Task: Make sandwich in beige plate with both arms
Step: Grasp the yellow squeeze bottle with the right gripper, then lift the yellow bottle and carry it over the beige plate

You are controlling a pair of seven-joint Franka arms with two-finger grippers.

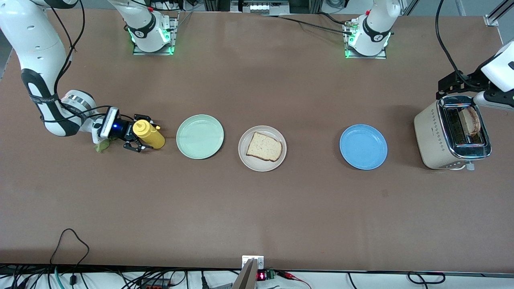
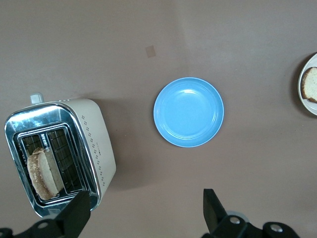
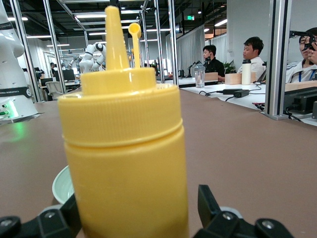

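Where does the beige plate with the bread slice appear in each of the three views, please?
Front view: the beige plate sits mid-table, between the mint-green plate and the blue plate.
Left wrist view: only a sliver of it shows at the picture's edge, bread on it.
Right wrist view: not in it.
Shared landmark: the blue plate, in the front and left wrist views.

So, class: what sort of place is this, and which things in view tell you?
Probably a robotics lab: two arms bolted to a brown table, more robot arms in the background, and seated people at desks watching.
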